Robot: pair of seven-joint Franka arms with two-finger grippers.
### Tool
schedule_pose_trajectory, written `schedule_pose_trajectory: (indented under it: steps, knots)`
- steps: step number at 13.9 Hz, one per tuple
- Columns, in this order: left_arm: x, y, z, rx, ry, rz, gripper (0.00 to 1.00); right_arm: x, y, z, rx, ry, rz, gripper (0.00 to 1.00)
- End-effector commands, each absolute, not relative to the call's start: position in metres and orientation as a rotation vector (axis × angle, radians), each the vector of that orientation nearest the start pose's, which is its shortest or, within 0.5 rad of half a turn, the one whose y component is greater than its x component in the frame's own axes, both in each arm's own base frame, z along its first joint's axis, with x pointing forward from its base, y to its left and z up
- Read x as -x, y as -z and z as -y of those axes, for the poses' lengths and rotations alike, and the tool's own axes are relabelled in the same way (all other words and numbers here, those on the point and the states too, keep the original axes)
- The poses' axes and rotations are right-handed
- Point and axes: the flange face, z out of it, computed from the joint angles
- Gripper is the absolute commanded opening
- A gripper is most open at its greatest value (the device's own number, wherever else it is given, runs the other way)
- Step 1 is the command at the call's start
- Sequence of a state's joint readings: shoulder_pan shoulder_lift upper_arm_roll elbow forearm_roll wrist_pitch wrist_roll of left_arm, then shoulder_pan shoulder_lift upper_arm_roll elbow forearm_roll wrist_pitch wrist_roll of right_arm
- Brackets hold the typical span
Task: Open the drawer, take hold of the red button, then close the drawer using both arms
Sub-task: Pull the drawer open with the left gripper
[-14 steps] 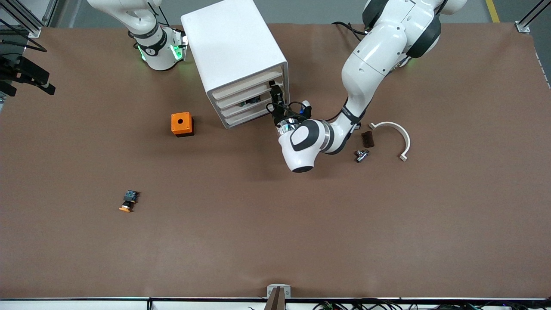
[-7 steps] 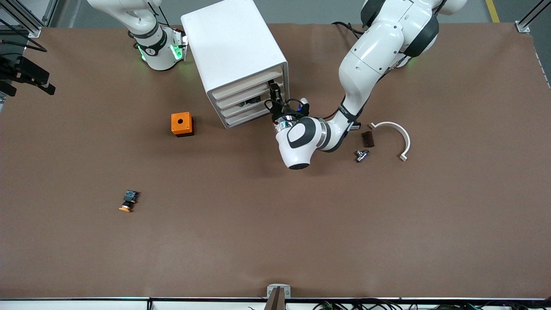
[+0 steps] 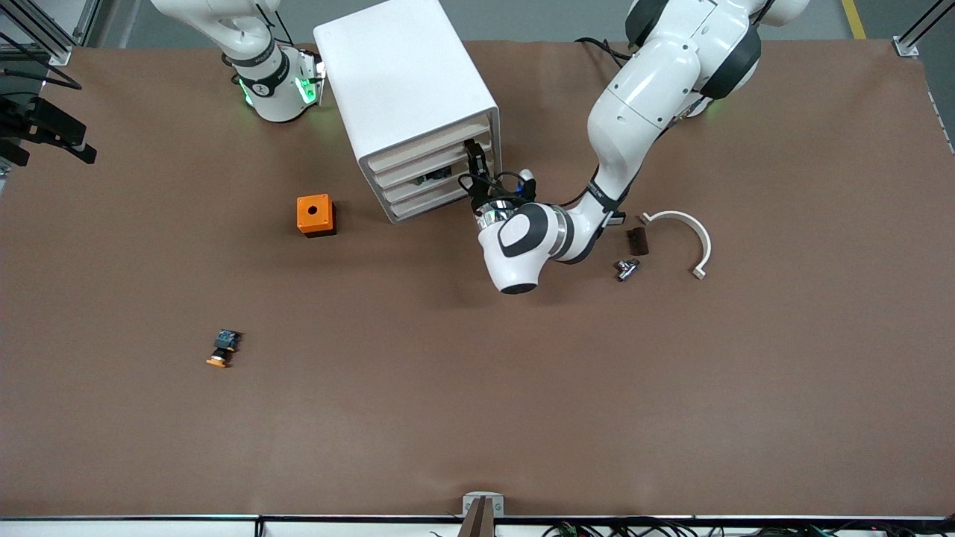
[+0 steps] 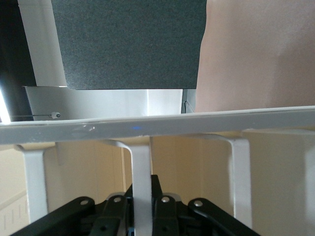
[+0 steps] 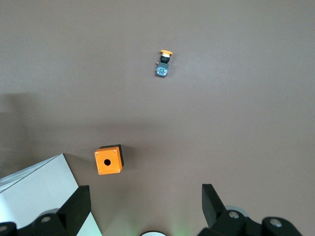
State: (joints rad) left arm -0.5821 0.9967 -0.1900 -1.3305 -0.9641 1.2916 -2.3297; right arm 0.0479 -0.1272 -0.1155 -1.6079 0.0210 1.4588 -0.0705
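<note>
Front view: a white cabinet [image 3: 406, 82] stands at the top centre of the frame, its four cream drawer fronts facing down the picture. The left arm [image 3: 642, 97] comes in from the top and bends back toward the cabinet. The left gripper [image 3: 475, 158] is at the fronts, at the end toward the left arm's side of the table, against the drawer [image 3: 418, 165]; which of the upper drawers it is cannot be told here. A small dark and blue thing [image 3: 436, 175] shows in a gap between the fronts; whether it is the button cannot be told. The right arm [image 3: 261, 67] waits at the top edge beside the cabinet. An orange box [image 3: 315, 215] sits mid-frame, an orange-capped button [image 3: 221, 349] lower down. A white curved piece [image 3: 690, 231], a dark block [image 3: 636, 240] and a small metal part [image 3: 627, 268] lie toward the left arm's end.

Left wrist view: the left gripper [image 4: 141, 191] has its black fingers [image 4: 115, 206] clenched on a white upright strip of the drawer [image 4: 88, 172] front.

Right wrist view: the right gripper [image 5: 146, 211] hangs over the table with its fingers [image 5: 78, 209] spread wide and empty, the orange box [image 5: 109, 160] and orange-capped button [image 5: 164, 64] below it.
</note>
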Motion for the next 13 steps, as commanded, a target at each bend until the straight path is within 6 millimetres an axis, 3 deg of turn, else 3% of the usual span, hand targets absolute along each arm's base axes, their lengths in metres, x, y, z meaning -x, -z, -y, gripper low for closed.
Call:
schedule_pose_trajectory:
  steps: [1,3,6,9,11,13]
  knots:
    - [-0.428,-0.173,0.495,1.075,-1.401,1.504,0.09,-0.493,-0.672,0.045,3.101,-0.023,-0.01,1.0]
    - [-0.447,-0.172,0.479,1.042,-1.437,1.53,0.1,-0.494,-0.675,0.046,3.103,-0.028,-0.027,1.0]
    - [-0.472,-0.176,0.46,0.989,-1.504,1.564,0.13,-0.503,-0.66,0.051,3.11,-0.076,-0.029,1.0]
    - [-0.496,-0.176,0.436,0.938,-1.547,1.603,0.14,-0.529,-0.624,0.059,3.121,-0.157,-0.047,1.0]
    - [-0.509,-0.175,0.422,0.918,-1.564,1.628,0.15,-0.555,-0.582,0.058,3.121,-0.26,-0.041,1.0]
    - [-0.519,-0.175,0.409,0.904,-1.58,1.649,0.16,-0.569,-0.557,0.061,3.123,-0.325,-0.044,1.0]
